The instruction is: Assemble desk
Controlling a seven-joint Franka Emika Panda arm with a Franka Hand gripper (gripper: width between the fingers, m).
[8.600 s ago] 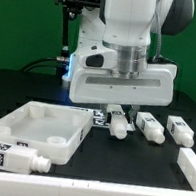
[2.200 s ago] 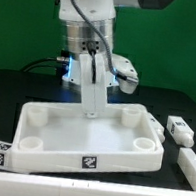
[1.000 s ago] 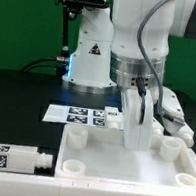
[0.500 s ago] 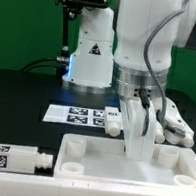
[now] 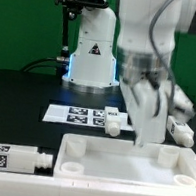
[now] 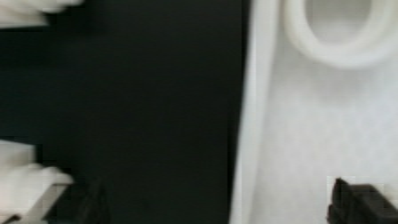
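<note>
The white desk tabletop (image 5: pixel 126 169) lies upside down at the front of the black table, its round leg sockets facing up. My gripper (image 5: pixel 147 139) hangs just above its far wall, blurred by motion. In the wrist view the gripper (image 6: pixel 222 205) has its dark fingertips (image 6: pixel 365 200) far apart, with the tabletop's wall (image 6: pixel 267 120) and one round socket (image 6: pixel 347 35) below. The jaws are open and hold nothing. One white leg with a tag (image 5: pixel 12 159) lies at the exterior view's front left.
The marker board (image 5: pixel 78 115) lies behind the tabletop. More white legs lie behind it at the exterior view's right (image 5: pixel 180 128) and near the board (image 5: pixel 112 125). The robot base (image 5: pixel 93 50) stands at the back. A white part (image 6: pixel 27 175) shows beside one finger.
The tabletop slid toward the front and the exterior view's right while held by its far wall. Now the jaws have let go of the wall and the gripper lifts slightly.
</note>
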